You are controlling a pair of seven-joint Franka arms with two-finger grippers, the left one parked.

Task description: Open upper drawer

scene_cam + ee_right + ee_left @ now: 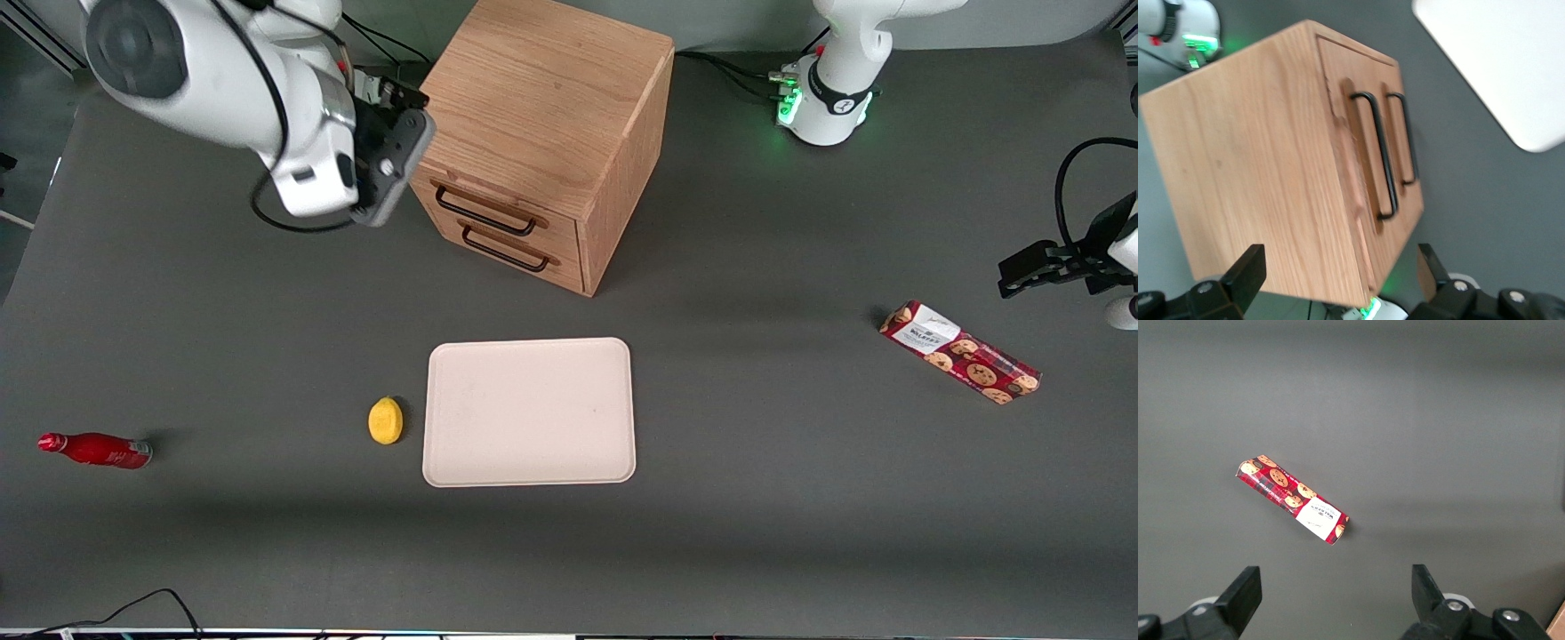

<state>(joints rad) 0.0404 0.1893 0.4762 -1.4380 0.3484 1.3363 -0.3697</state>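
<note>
We saw the wooden cabinet (542, 133) standing on the gray table (800, 533), its two drawer fronts turned toward the working arm's end and the front camera. The upper drawer (498, 206) sat flush in the cabinet, shut, its black wire handle (484, 213) just above the lower drawer (511, 253). The gripper (391, 164) hovered beside the cabinet's upper corner, near the upper drawer but not touching its handle. In the right wrist view its fingertips (1251, 267) stood wide apart with nothing between them, the cabinet's top edge lying in the gap. Nearer the front camera lay a beige tray (529, 411) with a lemon (385, 420) just beside it. A red bottle (96, 450) lay toward the working arm's end, a cookie packet (960, 352) toward the parked arm's end.
</note>
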